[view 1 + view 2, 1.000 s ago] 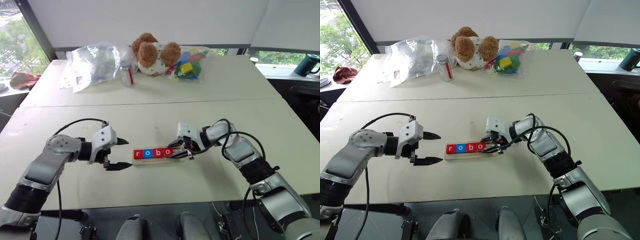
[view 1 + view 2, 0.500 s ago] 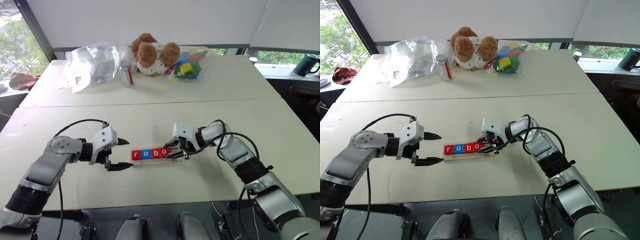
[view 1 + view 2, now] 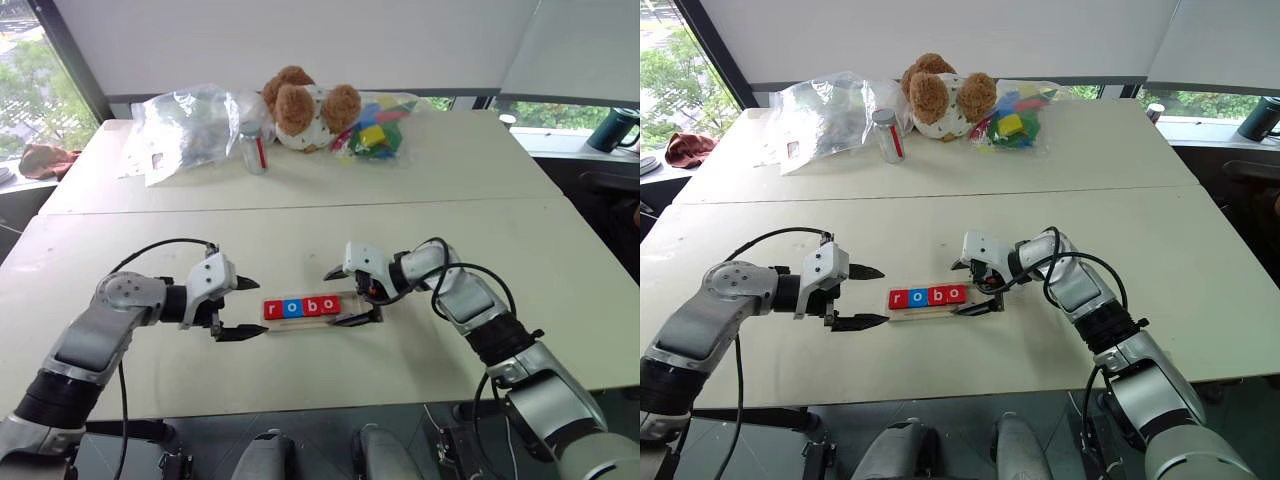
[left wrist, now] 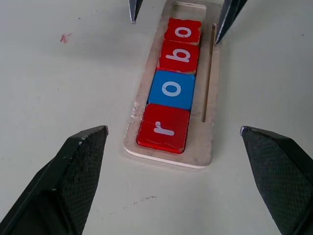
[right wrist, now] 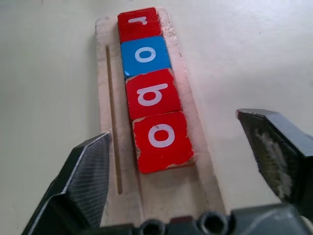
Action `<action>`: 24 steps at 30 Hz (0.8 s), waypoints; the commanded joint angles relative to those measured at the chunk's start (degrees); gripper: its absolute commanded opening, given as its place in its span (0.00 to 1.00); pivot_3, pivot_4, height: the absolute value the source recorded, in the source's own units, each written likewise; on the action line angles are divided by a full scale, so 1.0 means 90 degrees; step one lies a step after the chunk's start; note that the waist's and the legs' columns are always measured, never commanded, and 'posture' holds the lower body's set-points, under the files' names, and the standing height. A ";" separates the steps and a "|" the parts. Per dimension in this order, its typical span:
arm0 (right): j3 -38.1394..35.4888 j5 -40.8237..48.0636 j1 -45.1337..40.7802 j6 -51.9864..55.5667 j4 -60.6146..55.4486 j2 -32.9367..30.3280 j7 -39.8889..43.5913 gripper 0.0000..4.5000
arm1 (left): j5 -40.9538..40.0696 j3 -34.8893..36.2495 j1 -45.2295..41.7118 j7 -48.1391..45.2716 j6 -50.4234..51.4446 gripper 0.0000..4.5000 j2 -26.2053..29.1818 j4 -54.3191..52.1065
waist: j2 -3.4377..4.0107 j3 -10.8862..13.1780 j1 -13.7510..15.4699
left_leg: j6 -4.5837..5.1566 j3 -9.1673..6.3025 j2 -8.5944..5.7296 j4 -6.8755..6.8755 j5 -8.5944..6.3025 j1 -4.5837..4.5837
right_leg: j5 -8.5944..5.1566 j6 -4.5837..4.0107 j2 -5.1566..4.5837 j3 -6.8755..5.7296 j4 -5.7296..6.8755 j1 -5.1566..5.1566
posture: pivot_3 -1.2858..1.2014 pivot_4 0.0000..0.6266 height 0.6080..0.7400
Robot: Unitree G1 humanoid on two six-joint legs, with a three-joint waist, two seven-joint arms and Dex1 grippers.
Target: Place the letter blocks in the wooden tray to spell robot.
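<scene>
the right gripper [image 5: 186, 161] stands spread wide, holding nothing; between its fingers lies the wooden tray [image 5: 103, 73], whose near end its body hides. four letter blocks [image 5: 149, 90] spell r-o-b-o. beyond, the left gripper [image 3: 243, 309] gapes empty.

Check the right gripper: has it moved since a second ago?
Yes. The right gripper has opened, its fingers now apart either side of the wooden tray's free end, past the last red o block.
</scene>
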 commanded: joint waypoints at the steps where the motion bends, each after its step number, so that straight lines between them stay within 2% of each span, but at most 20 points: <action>1: -0.0495 0.0258 -0.0311 0.0177 -0.0175 -0.0008 -0.0172 0.99 | 0.0014 0.0048 -0.0116 -0.0014 -0.0118 1.00 -0.0001 -0.0049 | 0.0000 0.0000 0.0002 | 0.0000 0.0000 0.0000 0.0000 0.0000 0.0000 | 0.0000 0.0000 0.0000 0.0000 0.0000 0.0000 | 0.52 0.24 1.00; 3: -0.0838 0.0373 -0.0318 0.0593 -0.0445 -0.0101 -0.0452 0.99 | 0.0015 0.0055 -0.0090 -0.0022 -0.0143 1.00 0.0001 -0.0077 | 0.0000 0.0000 0.0003 | 0.0000 0.0000 0.0000 0.0000 0.0000 0.0000 | 0.0000 0.0000 0.0000 0.0000 0.0000 0.0000 | 0.52 0.24 1.00; 6: -0.1732 0.0363 0.0016 0.1870 -0.1473 -0.0125 -0.1668 0.99 | -0.0033 0.0066 -0.0150 -0.0012 -0.0201 1.00 -0.0089 -0.0146 | 0.0000 0.0000 0.0028 | 0.0000 -0.0003 0.0000 -0.0002 0.0000 -0.0004 | 0.0000 0.0000 -0.0002 0.0000 0.0000 -0.0002 | 0.52 0.24 1.00; 9: -0.2652 -0.0005 0.0635 0.3333 -0.2892 0.0379 -0.3426 0.99 | -0.0187 0.0051 -0.0260 -0.0033 -0.0089 1.00 -0.0226 -0.0280 | -0.0001 -0.0002 0.0040 | -0.0003 -0.0012 0.0000 -0.0002 0.0000 -0.0013 | 0.0000 0.0000 -0.0006 -0.0002 -0.0001 -0.0006 | 0.52 0.24 1.00; 12: -0.3540 -0.0880 0.1793 0.4804 -0.4724 0.1324 -0.5286 0.99 | -0.0192 -0.0084 -0.0451 -0.0092 -0.0039 1.00 -0.0374 -0.0272 | -0.0001 -0.0009 0.0058 | -0.0012 -0.0016 0.0000 -0.0006 0.0005 -0.0022 | 0.0000 0.0000 -0.0006 -0.0002 0.0000 -0.0015 | 0.52 0.24 1.00; 13: -0.3595 -0.1124 0.2244 0.5207 -0.5228 0.1506 -0.5631 0.99 | -0.0191 -0.0121 -0.0517 -0.0134 -0.0044 1.00 -0.0414 -0.0206 | 0.0003 -0.0012 0.0066 | -0.0035 -0.0019 -0.0001 -0.0006 0.0018 -0.0030 | 0.0000 0.0000 -0.0005 -0.0003 0.0000 -0.0021 | 0.52 0.24 1.00; 17: -0.3437 -0.1602 0.3489 0.5829 -0.6307 0.1901 -0.6439 0.99 | -0.0058 -0.0359 -0.0830 -0.0253 -0.0204 1.00 -0.0653 0.0230 | 0.0008 -0.0015 0.0034 | -0.0044 -0.0004 -0.0014 0.0006 0.0027 -0.0070 | 0.0001 0.0001 -0.0005 0.0013 0.0008 -0.0059 | 0.52 0.24 1.00; 24: -0.3629 -0.1410 0.4353 0.6770 -0.7039 0.2980 -0.6932 0.99 | 0.0151 -0.0613 -0.1186 -0.0501 -0.0565 1.00 -0.0897 0.0790 | 0.0008 -0.0014 -0.0018 | -0.0017 -0.0006 0.0001 -0.0002 0.0014 -0.0008 | 0.0000 -0.0002 0.0028 0.0011 0.0040 -0.0023 | 0.52 0.24 1.00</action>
